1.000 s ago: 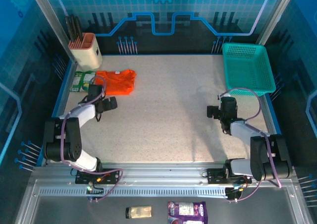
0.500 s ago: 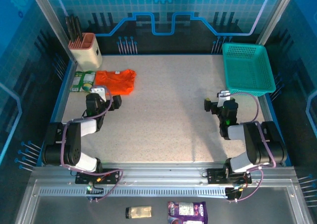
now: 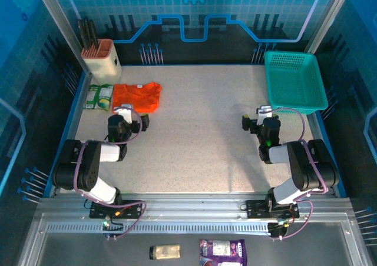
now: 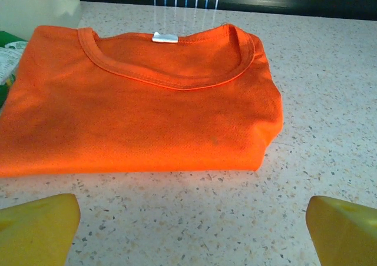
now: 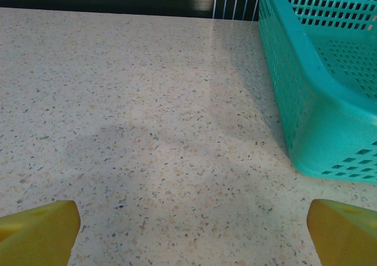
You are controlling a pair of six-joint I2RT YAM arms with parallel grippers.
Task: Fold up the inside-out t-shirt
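Note:
The orange t-shirt [image 3: 137, 96] lies folded into a compact rectangle at the back left of the table, collar and white tag facing up [image 4: 141, 104]. My left gripper [image 3: 131, 120] sits low just in front of the shirt's near edge, open, with bare tabletop between its yellow fingertips [image 4: 38, 228]. My right gripper [image 3: 257, 122] rests low on the right side of the table, open and holding nothing, its yellow fingertips [image 5: 343, 230] spread wide over bare surface.
A teal mesh basket [image 3: 294, 81] stands at the back right, its near corner [image 5: 321, 107] close ahead of the right gripper. A beige holder with dark utensils [image 3: 101, 60] and a green packet [image 3: 98, 95] sit left of the shirt.
Both arms have moved slightly forward and risen a little. The left gripper moved slightly toward the shirt's front edge. The shirt has not moved.

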